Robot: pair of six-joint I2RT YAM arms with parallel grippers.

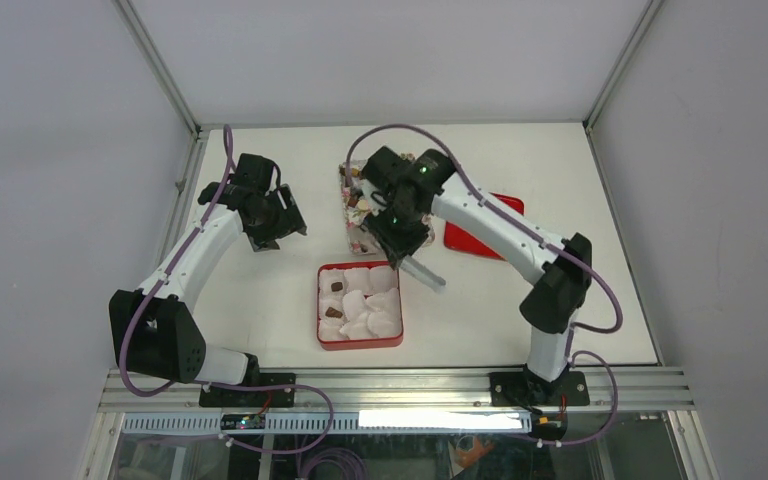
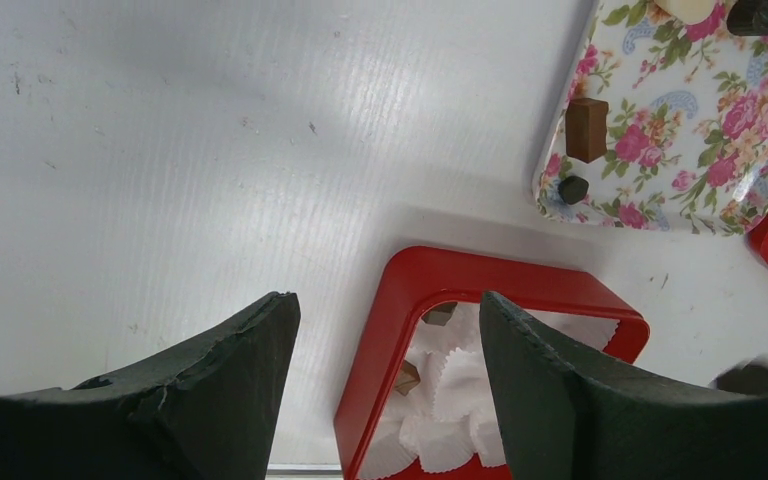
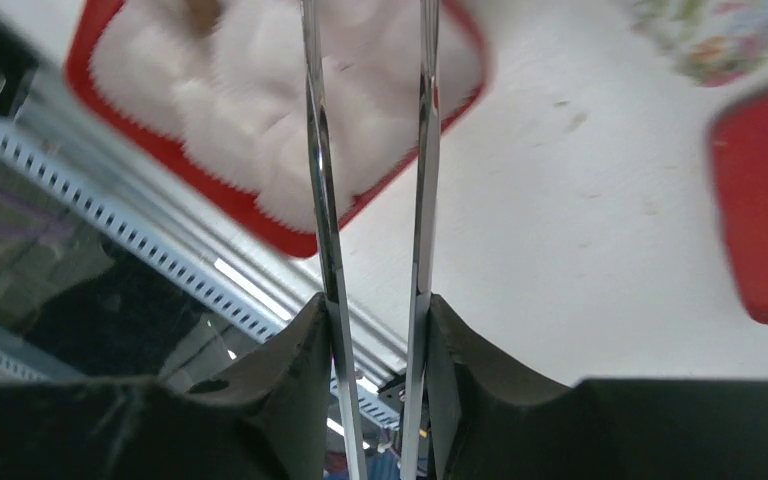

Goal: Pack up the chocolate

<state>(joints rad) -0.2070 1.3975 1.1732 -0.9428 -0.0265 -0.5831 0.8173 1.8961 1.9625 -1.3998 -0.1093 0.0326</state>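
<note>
Top: red box (image 1: 322, 332) sits mid-bench (image 1: 260, 300), lined with white paper cups (image 1: 381, 323). Two bits of chocolate (image 1: 337, 286) sit in cups on its left side. Floral tray (image 1: 351, 216) is behind the box, mostly under the right arm. Red lid (image 1: 480, 240) lies right of the tray. Left jaws hang over bare bench left of the tray. Right jaws hold metal tongs (image 1: 423, 271) slanting just off the box's far right corner.

Left wrist: left jaws spread, nothing between them. Box corner is below. On the tray's near edge are a brown block (image 2: 587, 128) and a dark round piece (image 2: 573, 188).

Right wrist: right jaws pressed onto both tong blades, with a gap between the blades. Tips run out of frame, so can't tell if they carry anything. Box is blurred behind them.
</note>
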